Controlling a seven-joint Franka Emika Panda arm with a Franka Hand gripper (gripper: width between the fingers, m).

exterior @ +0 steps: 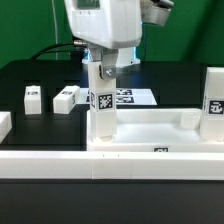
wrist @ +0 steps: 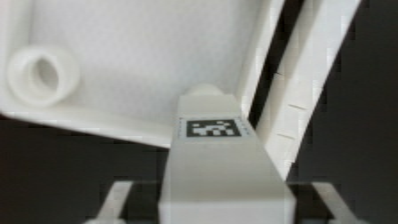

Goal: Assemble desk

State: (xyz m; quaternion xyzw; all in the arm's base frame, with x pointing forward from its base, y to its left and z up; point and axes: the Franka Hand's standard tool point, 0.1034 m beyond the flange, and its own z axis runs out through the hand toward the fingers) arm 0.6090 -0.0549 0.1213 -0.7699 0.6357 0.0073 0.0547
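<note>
A white robot arm reaches down over a black bench (exterior: 40, 72). Its pincer (exterior: 103, 70) is clamped on the top end of a white square-section leg (exterior: 102, 105), one finger on each side. The leg is held upright and shows a black-and-white tag on the face toward the camera.

The foot of the leg is at the end of the tabletop (exterior: 150, 122) on the exterior view's left. The tabletop is a shallow white tray lying flat near the bench's front edge and running toward the edge on the exterior view's right. Whether the foot is seated in the tray or only touching it cannot be told.

A second leg (exterior: 213, 100) stands upright at the tabletop's end on the exterior view's right, also tagged. Two loose legs (exterior: 32, 97) (exterior: 66, 99) lie on the bench near each other, toward its edge on the exterior view's left and well apart from the tabletop. The marker board (exterior: 135, 97) lies flat behind the held leg, farther back on the bench. A long white rail (exterior: 50, 165) runs along the front edge.

The wrist view looks down the length of the leg (wrist: 222, 160), which fills the middle between the two fingers (wrist: 121, 200) of the pincer (wrist: 222, 205). A tag sits near its far end. That end meets the tabletop's (wrist: 125, 105) corner, inside the raised wall. A round socket (wrist: 39, 72) in the tray floor sits off to one side, apart from the leg.
</note>
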